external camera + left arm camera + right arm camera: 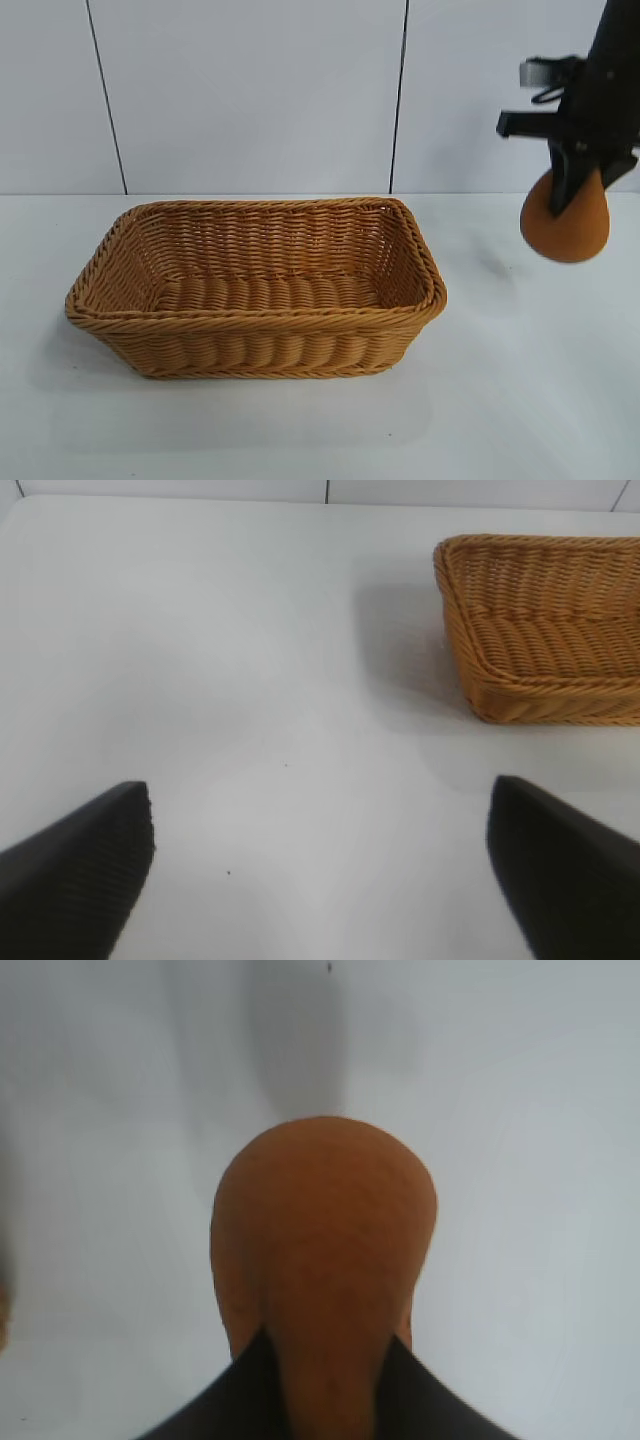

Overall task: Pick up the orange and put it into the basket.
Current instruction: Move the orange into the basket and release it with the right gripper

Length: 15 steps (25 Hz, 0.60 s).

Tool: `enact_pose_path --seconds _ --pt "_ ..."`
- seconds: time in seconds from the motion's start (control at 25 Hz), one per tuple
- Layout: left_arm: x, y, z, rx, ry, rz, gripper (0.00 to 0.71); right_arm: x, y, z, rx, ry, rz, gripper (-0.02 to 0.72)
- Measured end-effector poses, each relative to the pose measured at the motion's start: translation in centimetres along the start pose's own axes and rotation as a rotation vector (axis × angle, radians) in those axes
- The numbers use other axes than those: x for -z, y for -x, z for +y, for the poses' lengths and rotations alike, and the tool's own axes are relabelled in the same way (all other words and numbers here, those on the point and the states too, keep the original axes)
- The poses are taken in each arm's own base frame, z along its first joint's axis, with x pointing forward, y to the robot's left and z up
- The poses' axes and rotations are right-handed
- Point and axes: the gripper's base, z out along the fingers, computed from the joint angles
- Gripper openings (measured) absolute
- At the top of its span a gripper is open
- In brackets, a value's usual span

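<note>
Orange [570,228] hangs pinched in the right gripper [572,190], clear of the table [520,400], basket [255,290] off to its side; only the wrist view shows the left gripper [320,865] spread wide.

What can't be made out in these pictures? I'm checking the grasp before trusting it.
- Right hand fingertips: the orange covers one in the exterior view; partly hidden in the right wrist view.
- Right arm: cut off by the exterior view's edge.
- Basket far end: cut off in the left wrist view.
- Left hand: outside the exterior view.
</note>
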Motion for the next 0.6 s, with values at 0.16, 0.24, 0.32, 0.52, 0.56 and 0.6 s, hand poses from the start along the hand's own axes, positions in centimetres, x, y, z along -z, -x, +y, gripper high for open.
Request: enact_pose_path --seconds 0.16,0.24,0.32,0.52,0.56,0.6 --pt "0.0 0.0 0.0 0.0 0.0 0.0 0.641 -0.1 -0.3 3.4 0.077 0.023 0.014 0.045" --pt "0.0 0.0 0.0 0.0 0.0 0.0 0.641 -0.1 -0.8 5.9 0.134 0.041 0.023 0.045" --pt "0.0 0.0 0.0 0.0 0.0 0.0 0.641 -0.1 -1.3 8.5 0.187 0.059 0.027 0.045" --pt "0.0 0.0 0.0 0.0 0.0 0.0 0.641 0.1 -3.6 15.8 0.343 0.113 0.026 0.045" --pt "0.0 0.0 0.0 0.0 0.0 0.0 0.641 0.2 -4.1 17.2 0.373 0.126 0.015 0.045" --pt "0.0 0.0 0.0 0.0 0.0 0.0 0.641 0.3 -4.5 18.2 0.394 0.137 0.004 0.045"
